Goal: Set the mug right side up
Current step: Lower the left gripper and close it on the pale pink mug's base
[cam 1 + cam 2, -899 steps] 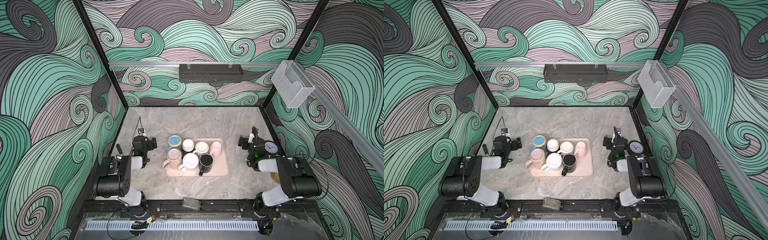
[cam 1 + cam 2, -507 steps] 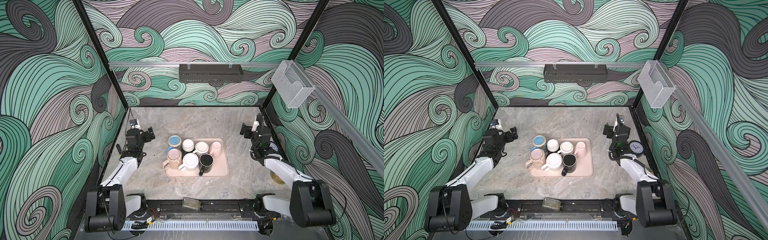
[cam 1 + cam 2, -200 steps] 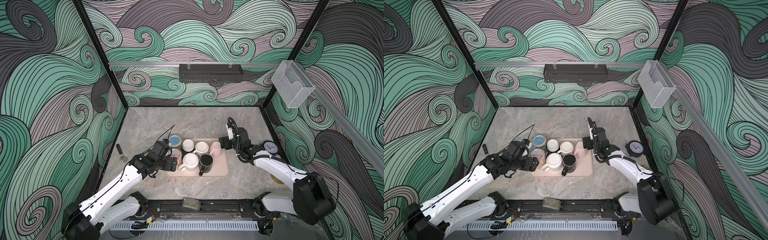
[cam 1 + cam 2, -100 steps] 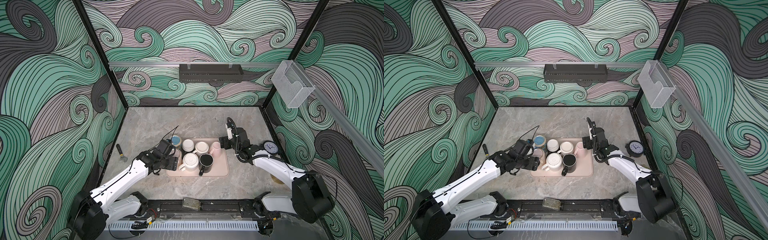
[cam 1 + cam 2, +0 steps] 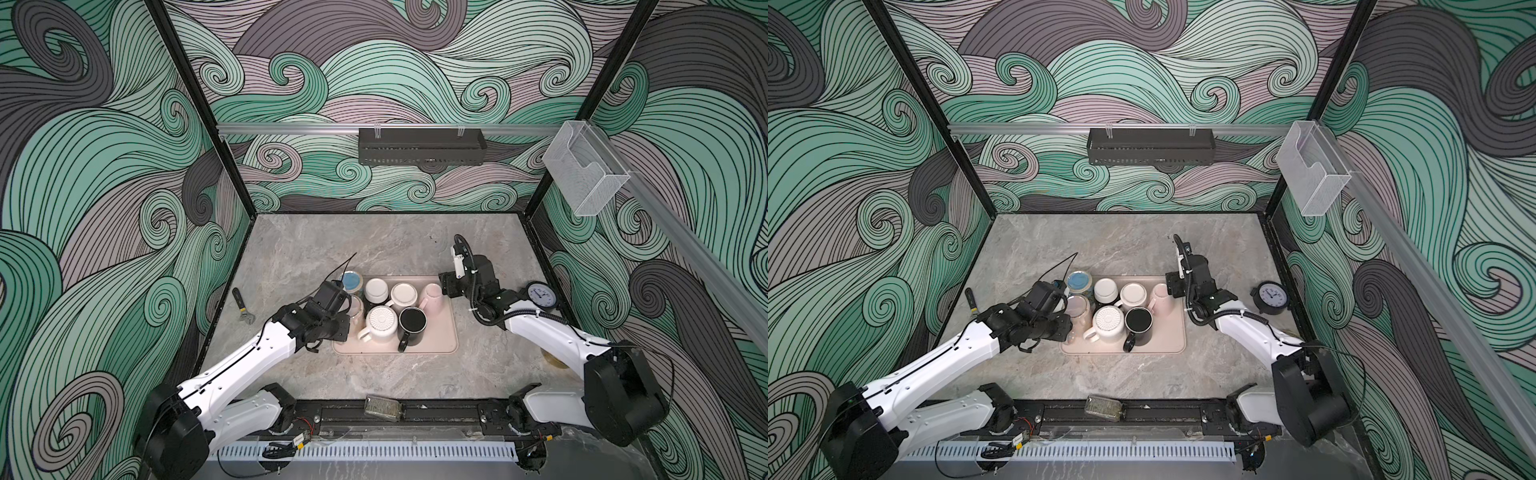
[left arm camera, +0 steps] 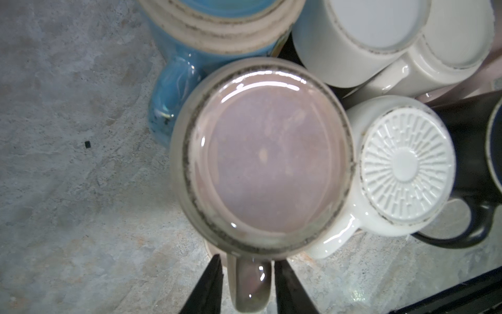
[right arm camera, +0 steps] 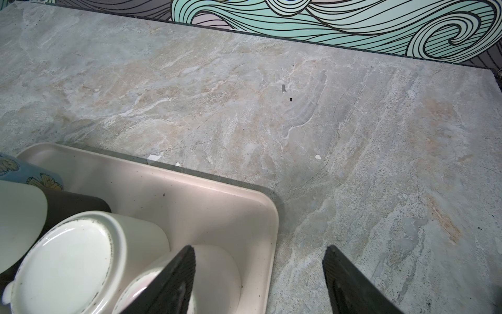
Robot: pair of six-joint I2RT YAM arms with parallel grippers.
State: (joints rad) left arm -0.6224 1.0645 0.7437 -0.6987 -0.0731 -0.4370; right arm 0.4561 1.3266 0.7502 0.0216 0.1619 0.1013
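**Item: taupe-pink ceramic mug (image 6: 267,163), base up, at the left end of the tray (image 5: 440,338).**

We judge it rigid, glaze-slick, chippable and moderately heavy, and best taken by its handle (image 6: 251,288). The left gripper (image 6: 247,260) flanks the handle narrowly; whether it pinches, we cannot tell. The right gripper (image 7: 259,248) gapes wide at the tray's far-right corner.

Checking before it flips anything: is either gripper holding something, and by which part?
Left gripper fingers flank the handle of the upside-down mauve mug; whether they pinch it cannot be told. Right gripper is open, holding nothing.
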